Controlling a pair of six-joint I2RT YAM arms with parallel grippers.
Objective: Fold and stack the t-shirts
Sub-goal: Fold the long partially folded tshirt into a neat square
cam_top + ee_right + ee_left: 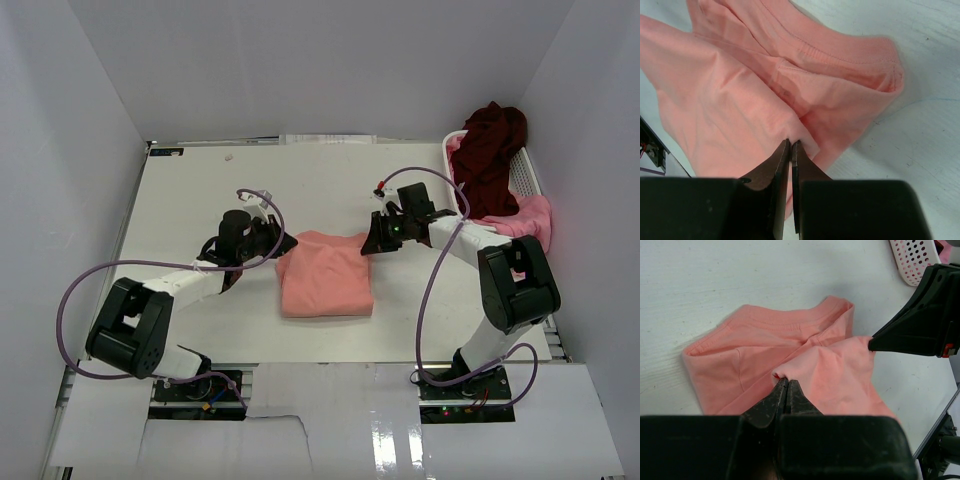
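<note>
Pinching salmon-pink t-shirt [325,278], left hand [786,383] and right hand [790,146] both clamped, maroon t-shirt [490,140] in basket [526,176]

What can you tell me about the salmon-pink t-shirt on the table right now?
The salmon-pink t-shirt is soft knit cloth, partly folded into a rough rectangle, lying on the white table between the arms. Its ribbed collar shows. The left gripper and right gripper each pinch its upper layer from opposite sides.
</note>
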